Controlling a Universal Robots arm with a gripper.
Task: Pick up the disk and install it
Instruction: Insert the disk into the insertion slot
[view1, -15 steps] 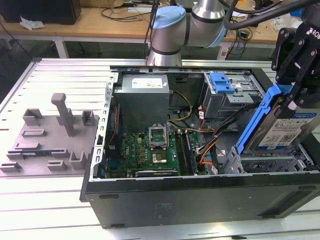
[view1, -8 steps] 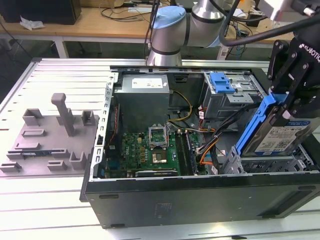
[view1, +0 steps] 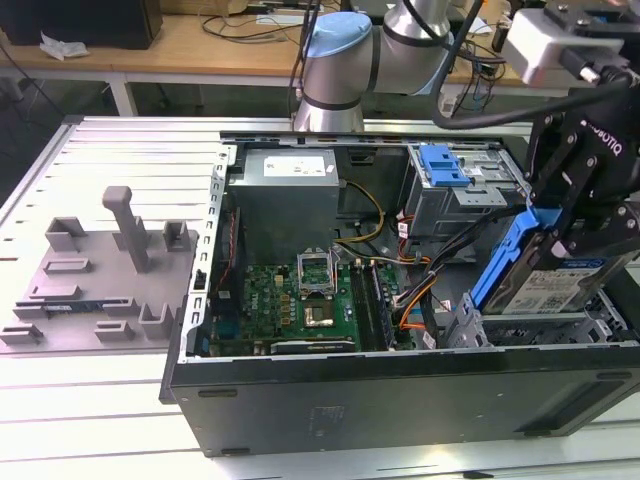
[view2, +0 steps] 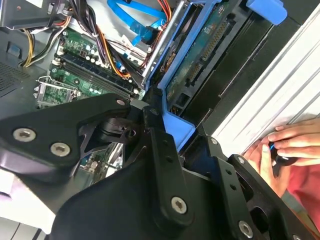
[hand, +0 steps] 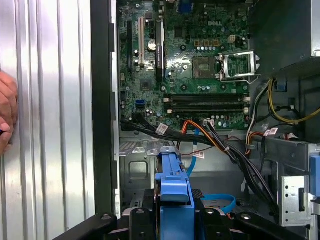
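**Disk being released, not yet seated**

The gripper is letting go of the blue carrier frame of the disk, so the pick-up is done. The disk is tilted just above the drive cage, lower end near the cage's opening. It is not yet seated inside.

Bright, even light washes the ribbed metal table pale, while the computer case interior sits darker.
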